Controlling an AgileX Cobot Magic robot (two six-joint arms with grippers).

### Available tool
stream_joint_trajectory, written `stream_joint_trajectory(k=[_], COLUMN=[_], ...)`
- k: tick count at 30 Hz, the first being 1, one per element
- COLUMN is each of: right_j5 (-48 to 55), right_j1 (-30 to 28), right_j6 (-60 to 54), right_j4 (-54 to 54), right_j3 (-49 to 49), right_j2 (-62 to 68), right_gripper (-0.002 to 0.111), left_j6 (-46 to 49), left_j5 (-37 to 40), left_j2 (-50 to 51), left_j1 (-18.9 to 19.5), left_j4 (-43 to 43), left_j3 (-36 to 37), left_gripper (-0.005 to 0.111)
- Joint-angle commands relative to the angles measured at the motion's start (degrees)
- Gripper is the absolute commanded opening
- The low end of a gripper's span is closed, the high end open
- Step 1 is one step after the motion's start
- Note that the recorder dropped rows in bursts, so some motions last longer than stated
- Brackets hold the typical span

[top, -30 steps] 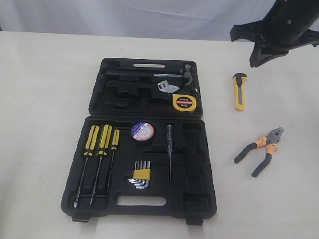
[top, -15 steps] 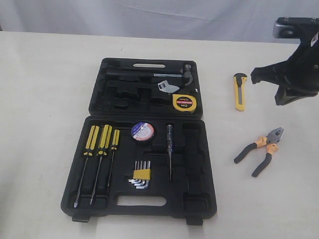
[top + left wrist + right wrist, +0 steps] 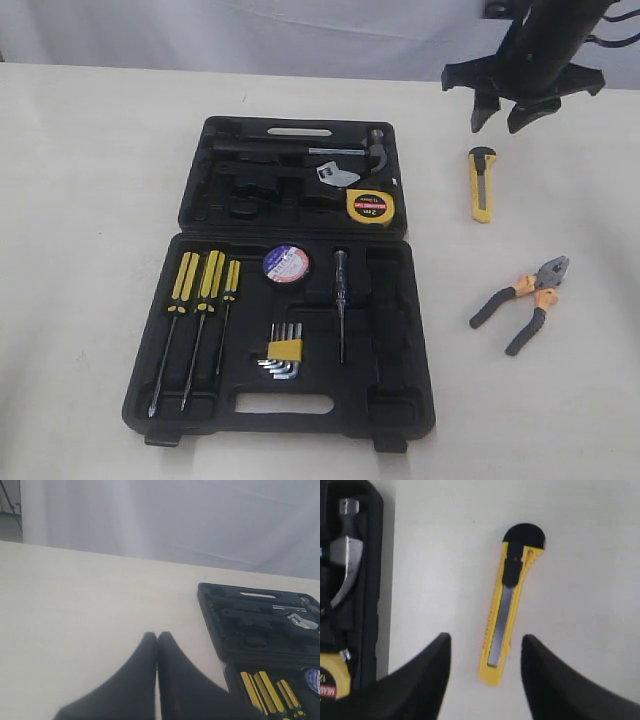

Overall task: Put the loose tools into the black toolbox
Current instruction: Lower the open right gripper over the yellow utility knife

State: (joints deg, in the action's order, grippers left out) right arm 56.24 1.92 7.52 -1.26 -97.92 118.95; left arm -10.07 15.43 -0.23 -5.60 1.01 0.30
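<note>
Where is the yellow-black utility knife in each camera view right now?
Exterior: the utility knife lies on the table, right of the black toolbox.
Left wrist: not in it.
Right wrist: the knife lies beside the toolbox wall.
Shared landmark: the toolbox, also seen by the left wrist.

The desk [image 3: 90, 200] is pale, smooth and matt. The black toolbox [image 3: 405, 400] is moulded plastic with a dull finish. At its two o'clock, the yellow-black utility knife [image 3: 507, 610] has a glossy plastic shell and a bare metal blade strip. At three o'clock, the pliers [image 3: 520, 305] show grey metal jaws and rubbery-looking black-orange grips. The hammer head [image 3: 342, 565] is bright polished metal. The left hand [image 3: 156, 635] and right hand [image 3: 485, 645] look like matt black plastic.
</note>
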Motion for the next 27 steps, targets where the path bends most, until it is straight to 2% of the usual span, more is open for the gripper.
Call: stream_joint_trajectory(k=[1, 12, 27], right_j5=[-0.68, -3.88, -7.94], right_j1=[-0.44, -0.44, -0.44], right_j6=[1.52, 1.66, 1.66], right_j4=[-0.1, 0.19, 1.26], right_j3=[-3.93, -5.31, -5.31], right_j2=[5.29, 10.98, 12.34], right_gripper=[0.062, 0.062, 0.062], left_j6=[0.02, 0.02, 0.02], left_j5=[0.05, 0.05, 0.05], left_j2=[0.23, 0.23, 0.23], left_j1=[-0.33, -0.33, -0.33], left_j4=[0.12, 0.23, 0.23], left_j3=[-0.3, -0.3, -0.3], left_gripper=[0.0, 0.0, 0.0])
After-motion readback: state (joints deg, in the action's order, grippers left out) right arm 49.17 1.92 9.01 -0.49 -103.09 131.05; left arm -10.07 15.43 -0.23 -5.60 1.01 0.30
